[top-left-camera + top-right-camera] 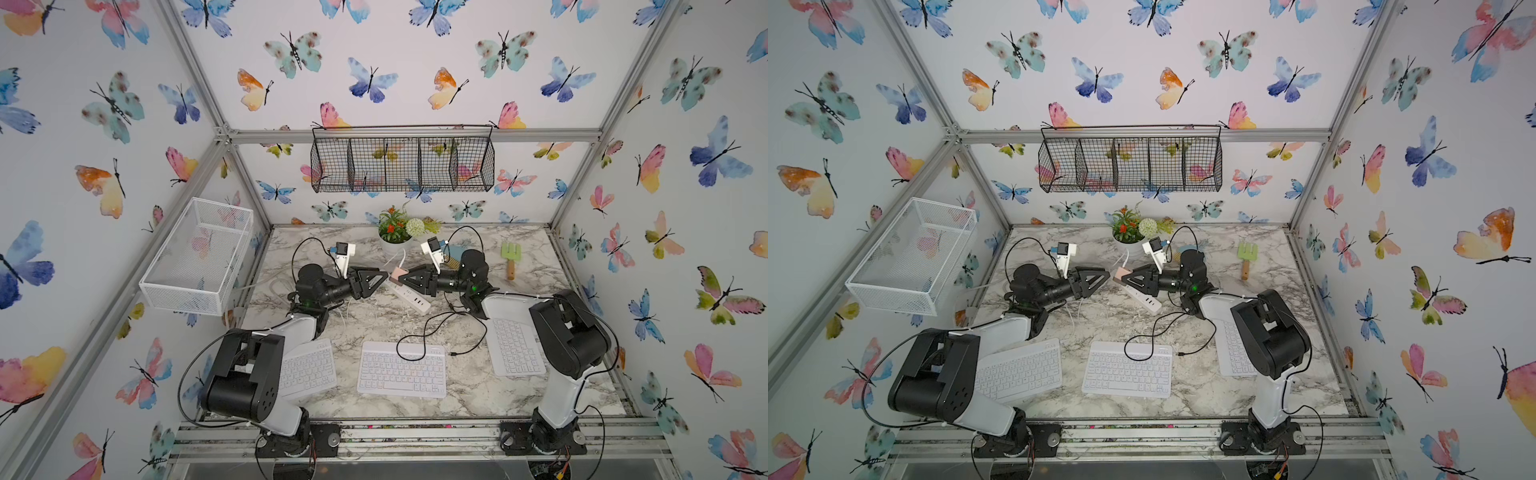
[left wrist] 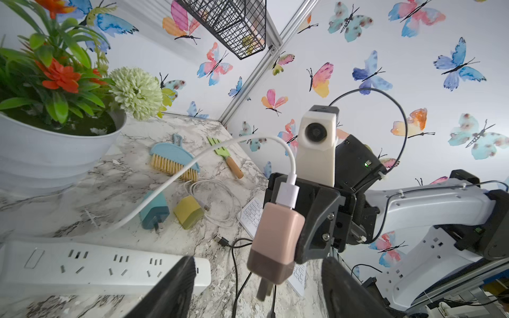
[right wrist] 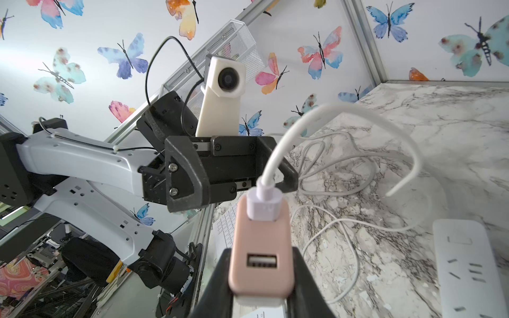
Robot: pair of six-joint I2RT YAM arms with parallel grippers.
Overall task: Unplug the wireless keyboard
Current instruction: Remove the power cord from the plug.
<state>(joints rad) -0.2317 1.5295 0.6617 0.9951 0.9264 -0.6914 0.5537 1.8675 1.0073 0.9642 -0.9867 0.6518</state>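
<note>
Risk one: you had the right end effector clenched on the pink charger, lifted clear of the power strip, with the white cable plugged into it. Pull further and, by my read, that cable could go tight and twist the charger in the grip.

Risk two: your left end effector was released, jaws spread, nose to nose with the right one at centre frame in both top views. Any closing move there could knock the charger or clash the two tips.

Risk three: wrong cable. The wireless keyboard lay at lower centre of the counter, well apart from both end effectors. A black cable looped over its upper edge, and its free plug lay bare on the counter. Whether the other end sat in the keyboard, cannot tell.

Room: the plant pot sat close above the meeting point in the top views, so little slack that way. Open counter showed between power strip and wireless keyboard. One plain keyboard at lower left and a second plain keyboard at lower right sat partly under the arms, so watch the elbows.
</note>
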